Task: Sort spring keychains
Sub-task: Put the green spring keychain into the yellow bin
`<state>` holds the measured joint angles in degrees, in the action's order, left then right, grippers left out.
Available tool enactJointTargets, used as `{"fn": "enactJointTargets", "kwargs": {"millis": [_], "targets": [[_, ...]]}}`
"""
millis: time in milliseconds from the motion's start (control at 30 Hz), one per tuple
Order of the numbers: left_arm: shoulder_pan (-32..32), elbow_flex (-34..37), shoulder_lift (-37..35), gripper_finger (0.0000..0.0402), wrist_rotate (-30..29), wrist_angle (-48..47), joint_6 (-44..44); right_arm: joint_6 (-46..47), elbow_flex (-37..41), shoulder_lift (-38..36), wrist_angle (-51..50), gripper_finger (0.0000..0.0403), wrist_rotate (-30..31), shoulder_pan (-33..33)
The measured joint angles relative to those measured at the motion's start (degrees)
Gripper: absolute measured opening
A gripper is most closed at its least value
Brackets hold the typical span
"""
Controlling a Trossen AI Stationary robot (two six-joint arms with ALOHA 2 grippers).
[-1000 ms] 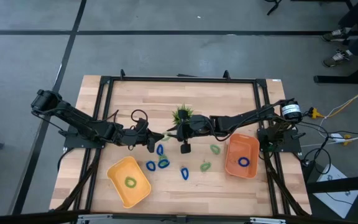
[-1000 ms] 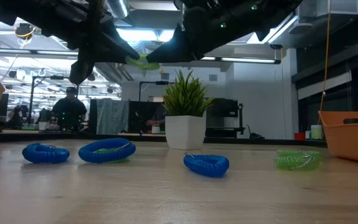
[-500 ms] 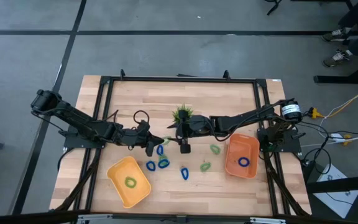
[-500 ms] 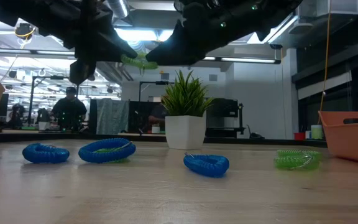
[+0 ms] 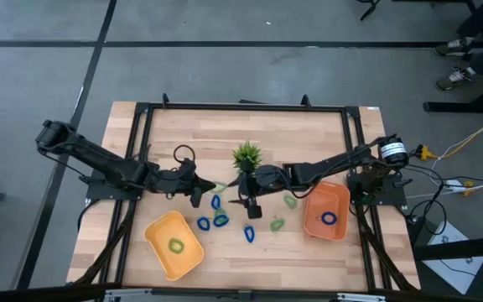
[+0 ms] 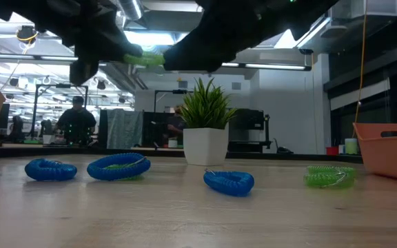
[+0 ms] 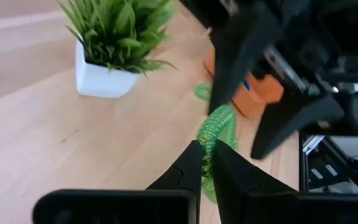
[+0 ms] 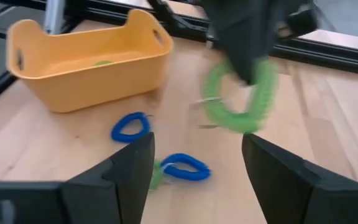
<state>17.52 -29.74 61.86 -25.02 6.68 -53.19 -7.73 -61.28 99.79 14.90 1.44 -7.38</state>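
High view: my left gripper sits at the surface's centre, the yellow tray at 7 o'clock from it.

Left wrist view: its fingers are pinched on a green keychain; I should keep them clamped until over that tray.

Right wrist view: my right gripper is spread wide, holding nothing.

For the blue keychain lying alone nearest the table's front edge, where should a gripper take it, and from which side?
Take the lone blue keychain from straight above, fingers straddling one side of its coil. It lies flat as an open loop with bare wood around it. The right gripper, open, is closest; the left gripper already holds a green keychain.
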Motion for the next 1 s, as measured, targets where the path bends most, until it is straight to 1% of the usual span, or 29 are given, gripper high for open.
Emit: {"fn": "enactJointTargets", "kwargs": {"millis": [167, 400, 500, 633, 700, 800, 1000], "targets": [[0.0, 0.0, -4.8, 0.0017, -1.0, -2.4, 0.2, 0.0, 0.0, 0.0, -0.6, 0.0242, 0.0, -1.3], [0.0, 0.0, -10.1, 0.0017, -0.6, -3.1, 4.0, 1.6, 0.0, 0.0, -4.5, 0.0242, 0.0, -1.8], [0.0, 0.0, -12.0, 0.0017, 1.5, -3.0, 4.3, 2.6, 0.0, 0.0, -6.4, 0.0242, 0.0, -1.8], [0.0, 0.0, -13.4, 0.0017, 5.7, -0.1, 3.0, 4.3, 0.0, 0.0, -8.5, 0.0242, 0.0, -1.8], [0.1, -0.9, -13.6, 0.0017, 7.1, -0.7, 3.0, 4.9, 0.0, 0.0, -9.7, 0.0242, -0.1, -1.8], [0.1, -5.2, -13.6, 0.0017, 7.2, -8.7, 4.4, 6.0, 0.0, 0.0, -11.6, 0.0242, 0.0, -1.8], [0.1, -18.2, -11.7, 0.0017, 4.6, -29.7, 6.0, 7.4, 0.0, 0.0, -14.1, 0.0242, 0.0, -2.4]]}}
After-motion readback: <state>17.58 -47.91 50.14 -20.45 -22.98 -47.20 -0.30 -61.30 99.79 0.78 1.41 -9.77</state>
